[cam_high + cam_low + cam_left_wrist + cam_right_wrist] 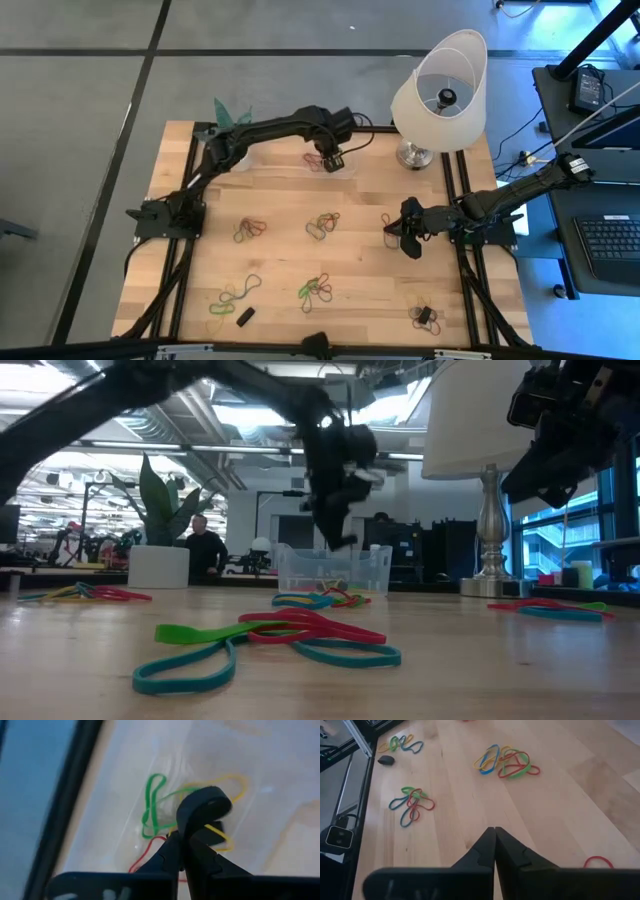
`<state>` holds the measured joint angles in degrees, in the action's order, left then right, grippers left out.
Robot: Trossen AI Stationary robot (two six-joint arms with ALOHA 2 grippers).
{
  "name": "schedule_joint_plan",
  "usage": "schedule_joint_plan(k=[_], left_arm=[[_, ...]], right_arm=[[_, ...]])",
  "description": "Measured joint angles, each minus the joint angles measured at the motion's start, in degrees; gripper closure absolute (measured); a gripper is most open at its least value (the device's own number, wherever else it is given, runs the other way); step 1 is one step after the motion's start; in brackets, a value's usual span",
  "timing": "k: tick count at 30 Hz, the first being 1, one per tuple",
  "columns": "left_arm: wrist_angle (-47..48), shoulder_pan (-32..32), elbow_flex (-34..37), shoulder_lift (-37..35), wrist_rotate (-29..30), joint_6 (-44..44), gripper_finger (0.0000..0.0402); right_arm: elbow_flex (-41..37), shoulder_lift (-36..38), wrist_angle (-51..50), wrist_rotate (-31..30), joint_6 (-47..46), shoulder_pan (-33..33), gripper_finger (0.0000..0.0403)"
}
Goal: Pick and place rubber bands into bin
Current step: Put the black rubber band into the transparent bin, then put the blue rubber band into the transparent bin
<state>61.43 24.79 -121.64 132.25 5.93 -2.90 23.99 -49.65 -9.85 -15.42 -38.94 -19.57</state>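
Wooden table [360, 265], left claw [334, 160] over bin [332, 570]

Open-plan office lab: exposed ceiling ducts [150, 430], person at desks [205, 545].

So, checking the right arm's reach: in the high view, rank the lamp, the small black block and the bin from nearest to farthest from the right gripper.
From the right gripper:
1. Lamp, at the far edge, right side.
2. Bin, far middle, under the left gripper.
3. Small black block, near edge, left side.
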Motion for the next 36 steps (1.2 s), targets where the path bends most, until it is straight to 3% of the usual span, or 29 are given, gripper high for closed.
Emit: schedule_joint_plan(k=[11,17,22,29,36], left_arm=[[1.24,1.58,0.00,3.54,-3.12,0.37,0.0298],[3.32,1.54,-0.02,0.95,-2.49,1.64,0.0248],[7.63,1.48,0.00,-2.89,-2.55,5.42,0.0234],[10.40,-2.77,2.46,-12.50,-0.52,11.22,0.0265],[4.36,-14.17,16.42,-24.13,5.39,17.70,0.0372]], right_arm=[[0.00,0.00,-0.25,-1.04,-1.29,0.00,0.0393],[0.00,0.00,-0.30,-1.49,-1.07,0.00,0.0393],[0.00,0.00,-0.30,-1.49,-1.01,0.00,0.0393],[0.00,0.01,-0.26,-1.49,-1.05,0.00,0.0393],[0.00,0.02,-0.17,-1.49,-0.97,0.00,0.0393]])
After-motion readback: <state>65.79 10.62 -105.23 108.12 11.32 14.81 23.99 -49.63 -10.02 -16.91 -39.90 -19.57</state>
